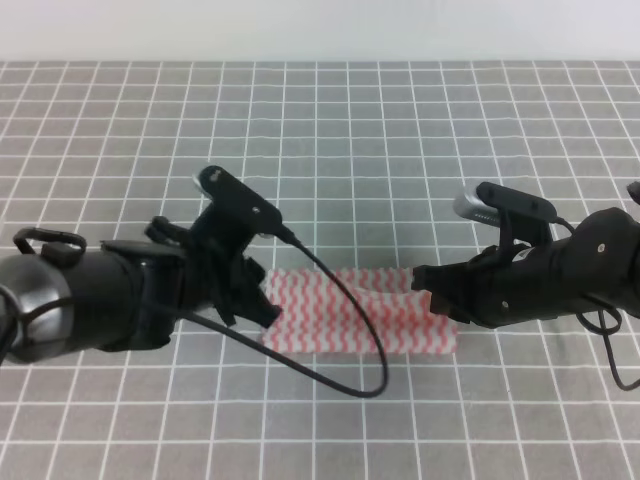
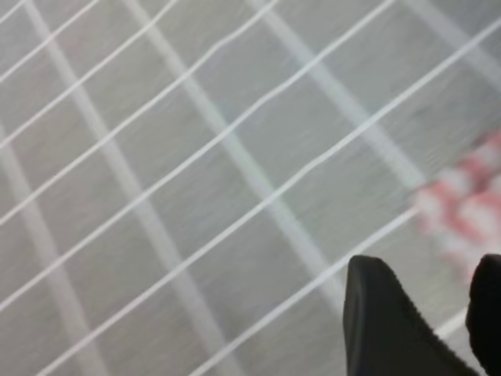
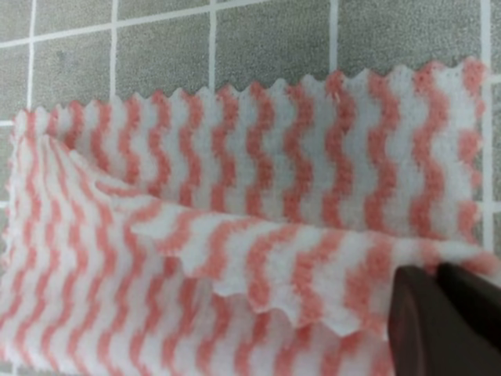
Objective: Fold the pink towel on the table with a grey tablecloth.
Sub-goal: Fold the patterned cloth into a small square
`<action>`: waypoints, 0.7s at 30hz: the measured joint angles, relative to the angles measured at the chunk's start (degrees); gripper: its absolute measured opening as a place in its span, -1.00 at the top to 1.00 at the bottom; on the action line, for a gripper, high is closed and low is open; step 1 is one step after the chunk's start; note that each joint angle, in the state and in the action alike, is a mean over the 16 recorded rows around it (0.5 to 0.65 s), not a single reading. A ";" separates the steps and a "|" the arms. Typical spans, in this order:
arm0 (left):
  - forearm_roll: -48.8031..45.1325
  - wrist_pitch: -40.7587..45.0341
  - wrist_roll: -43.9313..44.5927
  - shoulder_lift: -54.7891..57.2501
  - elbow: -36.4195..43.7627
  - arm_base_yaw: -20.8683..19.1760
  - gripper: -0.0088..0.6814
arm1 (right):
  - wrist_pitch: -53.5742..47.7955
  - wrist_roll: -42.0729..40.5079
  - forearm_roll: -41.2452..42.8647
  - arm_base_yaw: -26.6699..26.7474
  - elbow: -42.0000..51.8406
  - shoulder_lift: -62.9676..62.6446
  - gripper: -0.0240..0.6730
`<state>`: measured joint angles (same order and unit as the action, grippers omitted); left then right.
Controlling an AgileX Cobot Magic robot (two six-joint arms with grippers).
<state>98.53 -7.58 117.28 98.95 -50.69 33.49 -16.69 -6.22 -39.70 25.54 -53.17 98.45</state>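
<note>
Thin towel of pink-and-white wavy stripes with zigzag edges point(image 1: 360, 320) lying near the middle of the wide grey tablecloth ruled with a white grid point(image 1: 400, 130), stretched left to right between the two arms. Already doubled at least partly: in the right wrist view an upper layer point(image 3: 258, 258) drapes slantwise over the flat lower layer, its pinked edge curling free, the fold loose and uneven rather than squared. Right black gripper point(image 1: 432, 290) down low at the towel's right end, its dark fingertips point(image 3: 446, 321) pressed close together with cloth at their tips, seemingly clenched on the corner of the upper layer, probably so as to carry that layer across. Left black gripper point(image 1: 262, 305) lowered at the towel's left end, touching or just over the edge; from overhead the fingertips hidden against the cloth. In the blurred left wrist view only two dark fingertips point(image 2: 391, 329) in the bottom corner with a narrow gap between them, towel off to the right and not clearly between them, so impossible to tell whether clenched or released. A black cable point(image 1: 340, 370) looping over the towel's front edge, a possible snag when the cloth moves. By judgement, mid-fold, both ends attended so the layers travel evenly.
</note>
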 joint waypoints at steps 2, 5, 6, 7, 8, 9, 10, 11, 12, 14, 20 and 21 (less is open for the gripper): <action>0.85 1.60 -0.02 -0.01 -0.16 0.01 0.45 | 0.05 0.02 0.00 0.01 0.01 0.03 0.97; 1.59 4.74 0.03 0.50 -0.30 0.02 0.57 | 0.17 0.05 -0.01 0.01 0.01 0.06 0.97; 1.65 5.84 0.10 0.83 -0.33 0.02 0.61 | 0.26 0.07 -0.02 0.01 0.02 0.03 0.96; 1.72 6.94 0.14 1.18 -0.35 0.03 0.65 | 0.36 0.10 -0.04 0.00 0.02 0.00 0.95; 1.76 7.98 0.21 1.58 -0.36 0.03 0.70 | 0.47 0.12 -0.07 0.00 0.02 0.00 0.93; 1.76 8.94 0.28 1.99 -0.36 0.04 0.74 | 0.56 0.13 -0.09 0.01 0.02 0.03 0.92; 1.74 9.77 0.35 2.40 -0.36 0.04 0.78 | 0.71 0.14 -0.14 0.01 0.02 0.03 0.89; 1.73 10.42 0.43 2.81 -0.37 0.05 0.82 | 0.81 0.15 -0.17 0.01 0.01 0.06 0.87; 1.69 10.87 0.50 3.19 -0.37 0.05 0.86 | 0.95 0.16 -0.21 0.02 0.01 0.09 0.84; 1.61 11.31 0.65 3.96 -0.37 0.06 0.92 | 1.40 0.18 -0.32 0.02 0.01 0.09 0.75; 1.41 10.91 1.19 5.46 -0.37 0.06 0.98 | 4.02 0.21 -0.84 0.01 0.01 0.06 0.40; 1.44 10.81 1.29 5.56 -0.38 0.06 0.98 | 4.54 0.21 -0.93 0.02 0.01 0.09 0.34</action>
<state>99.96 3.23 118.58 104.52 -51.07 33.55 -12.14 -6.01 -40.63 25.56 -53.17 98.54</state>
